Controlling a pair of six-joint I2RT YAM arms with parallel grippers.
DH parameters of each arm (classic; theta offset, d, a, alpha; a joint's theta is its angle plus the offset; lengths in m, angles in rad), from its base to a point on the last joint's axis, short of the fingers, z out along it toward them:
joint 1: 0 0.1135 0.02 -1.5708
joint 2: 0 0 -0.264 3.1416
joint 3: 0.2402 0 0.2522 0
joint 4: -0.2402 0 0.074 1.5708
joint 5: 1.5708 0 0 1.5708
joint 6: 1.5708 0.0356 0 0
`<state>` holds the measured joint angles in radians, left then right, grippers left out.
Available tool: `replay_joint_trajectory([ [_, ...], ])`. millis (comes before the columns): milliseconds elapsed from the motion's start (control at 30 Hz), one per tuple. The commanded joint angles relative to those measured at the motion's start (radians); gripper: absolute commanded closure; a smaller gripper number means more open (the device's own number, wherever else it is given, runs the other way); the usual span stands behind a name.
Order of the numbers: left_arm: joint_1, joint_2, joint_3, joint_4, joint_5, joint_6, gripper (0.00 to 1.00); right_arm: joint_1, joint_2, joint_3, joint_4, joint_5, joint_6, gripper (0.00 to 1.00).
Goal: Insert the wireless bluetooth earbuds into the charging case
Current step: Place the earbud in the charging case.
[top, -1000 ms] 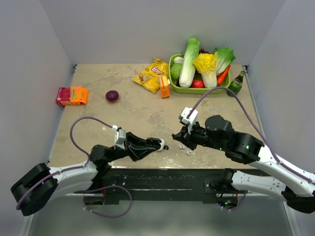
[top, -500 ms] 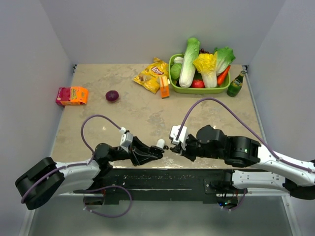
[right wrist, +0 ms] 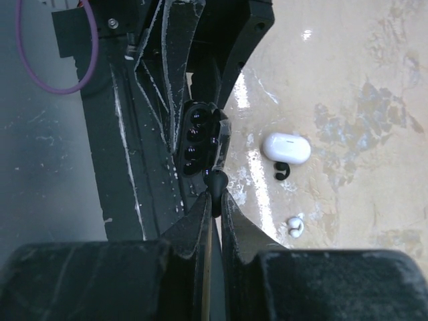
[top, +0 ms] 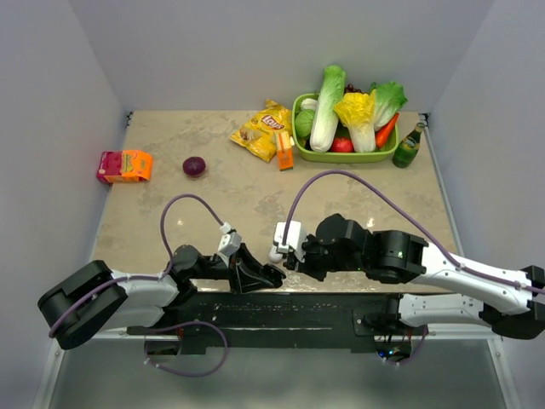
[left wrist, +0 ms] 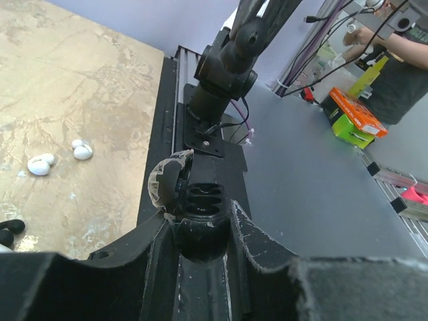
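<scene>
Mid-frame, right fingers (right wrist: 214,199) pinch black bud (right wrist: 214,179); left fingers (left wrist: 200,231) clamp open case (left wrist: 199,200). Line bud w/ socket, ease in slow.

From above, the black case (top: 267,274) in the left gripper (top: 264,274) shows against the light table top. The white buds (left wrist: 40,164) on the table (left wrist: 60,80) do not show from above, where the right arm (top: 375,256) lies over that patch. At the left wrist, the case's lower half sinks between the fingers (left wrist: 154,251). A black shape (left wrist: 7,231) is cut by the left edge, and a blurred person (left wrist: 394,50) at the far right loses the head to the frame. At the right wrist, the black bud (right wrist: 214,179) pinched in the right gripper (right wrist: 213,195) shows only its tip.
</scene>
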<state>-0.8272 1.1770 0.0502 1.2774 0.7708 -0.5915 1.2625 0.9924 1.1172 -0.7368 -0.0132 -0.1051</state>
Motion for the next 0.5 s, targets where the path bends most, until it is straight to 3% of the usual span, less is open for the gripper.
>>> replay_joint_trajectory([
  [0, -0.012, -0.004, 0.014, 0.272, 0.032, 0.013, 1.00, 0.005, 0.031, 0.035, 0.048, -0.080, 0.011, 1.00],
  [467, -0.035, -0.005, -0.006, 0.359, -0.004, 0.085, 1.00, 0.005, 0.095, 0.003, 0.085, -0.206, 0.047, 1.00],
])
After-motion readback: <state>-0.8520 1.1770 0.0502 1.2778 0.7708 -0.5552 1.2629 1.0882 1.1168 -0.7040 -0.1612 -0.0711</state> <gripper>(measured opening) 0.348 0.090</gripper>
